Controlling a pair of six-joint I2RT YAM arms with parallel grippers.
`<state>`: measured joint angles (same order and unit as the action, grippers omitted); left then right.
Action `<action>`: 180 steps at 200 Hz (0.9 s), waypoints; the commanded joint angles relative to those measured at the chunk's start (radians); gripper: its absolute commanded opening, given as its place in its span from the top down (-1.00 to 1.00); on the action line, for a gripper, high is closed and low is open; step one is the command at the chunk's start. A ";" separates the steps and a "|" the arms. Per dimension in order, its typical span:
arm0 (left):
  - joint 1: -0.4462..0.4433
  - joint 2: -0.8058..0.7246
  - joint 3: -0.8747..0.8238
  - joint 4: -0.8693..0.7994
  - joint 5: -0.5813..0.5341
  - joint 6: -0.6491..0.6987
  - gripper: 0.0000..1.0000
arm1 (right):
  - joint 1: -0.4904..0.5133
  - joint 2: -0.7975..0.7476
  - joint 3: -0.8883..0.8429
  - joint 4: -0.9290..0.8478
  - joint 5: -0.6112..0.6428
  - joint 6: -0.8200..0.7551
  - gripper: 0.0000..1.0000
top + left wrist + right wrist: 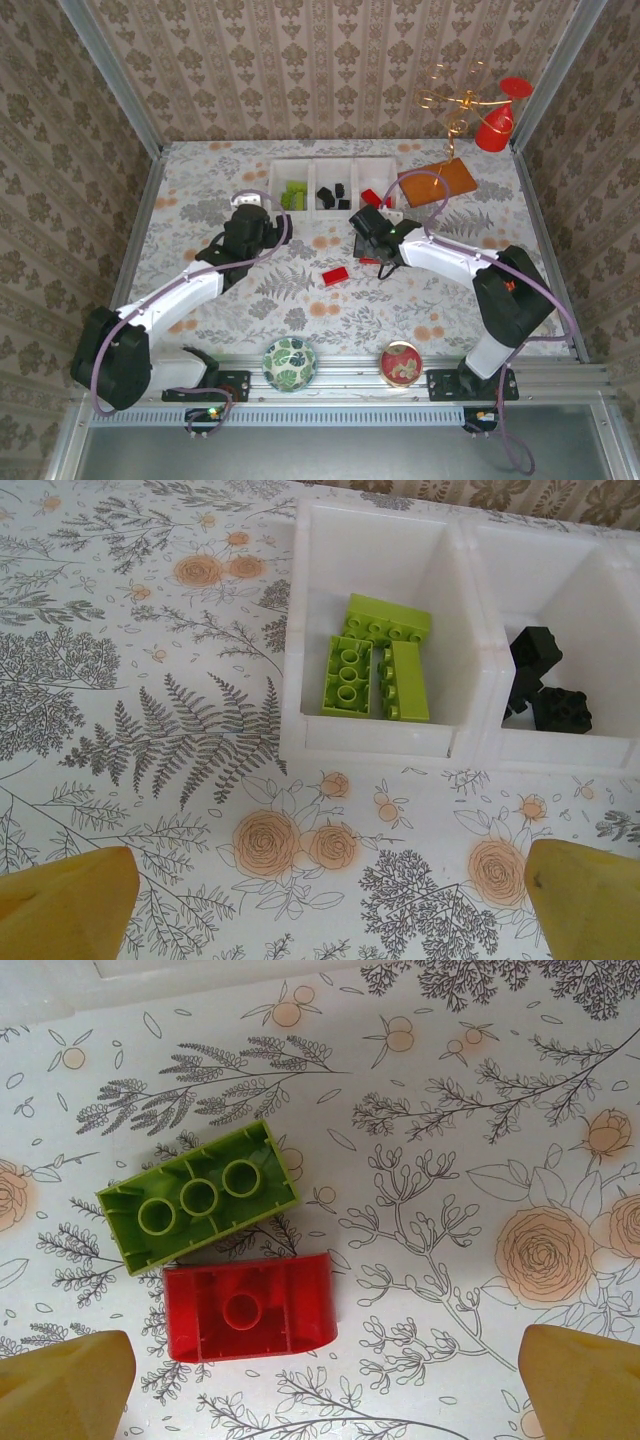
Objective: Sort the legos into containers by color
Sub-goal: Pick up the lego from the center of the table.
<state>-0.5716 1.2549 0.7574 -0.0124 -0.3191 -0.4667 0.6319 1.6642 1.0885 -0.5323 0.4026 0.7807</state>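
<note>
Hovering with right tool [325, 1380] and left tool [325, 895] both spread apart, I feared pinching the touching green brick [198, 1195] and red brick [250, 1307] together.

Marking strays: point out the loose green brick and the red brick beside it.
green brick [198, 1197], right wrist view, centre tube of underside.
red brick [243, 1310], right wrist view, centre tube of underside.

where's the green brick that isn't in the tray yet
In the right wrist view, the loose lime green brick lies underside up on the tablecloth, left of centre, with a red brick directly below it in the picture.
</note>
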 commanded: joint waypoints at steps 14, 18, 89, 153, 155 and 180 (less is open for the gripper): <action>0.015 -0.013 -0.012 0.028 0.024 -0.042 -1.00 | 0.014 0.039 0.049 -0.044 0.001 -0.020 -1.00; 0.016 -0.012 -0.012 0.028 0.026 -0.043 -1.00 | 0.015 0.041 0.052 -0.044 -0.001 -0.021 -1.00; 0.033 0.019 -0.005 0.034 0.053 -0.067 -1.00 | 0.015 0.120 0.095 -0.043 -0.040 -0.053 -1.00; 0.054 0.044 0.002 0.028 0.090 -0.093 -1.00 | 0.015 0.188 0.114 -0.049 -0.076 -0.066 -1.00; 0.054 0.044 0.002 0.027 0.092 -0.093 -1.00 | 0.015 0.189 0.114 -0.049 -0.076 -0.066 -1.00; 0.060 0.047 0.001 0.025 0.102 -0.101 -1.00 | 0.012 0.209 0.119 -0.050 -0.072 -0.069 -1.00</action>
<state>-0.5217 1.2907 0.7547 0.0021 -0.2405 -0.5362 0.6407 1.8458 1.1778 -0.5510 0.3325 0.7277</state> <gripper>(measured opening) 0.999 0.999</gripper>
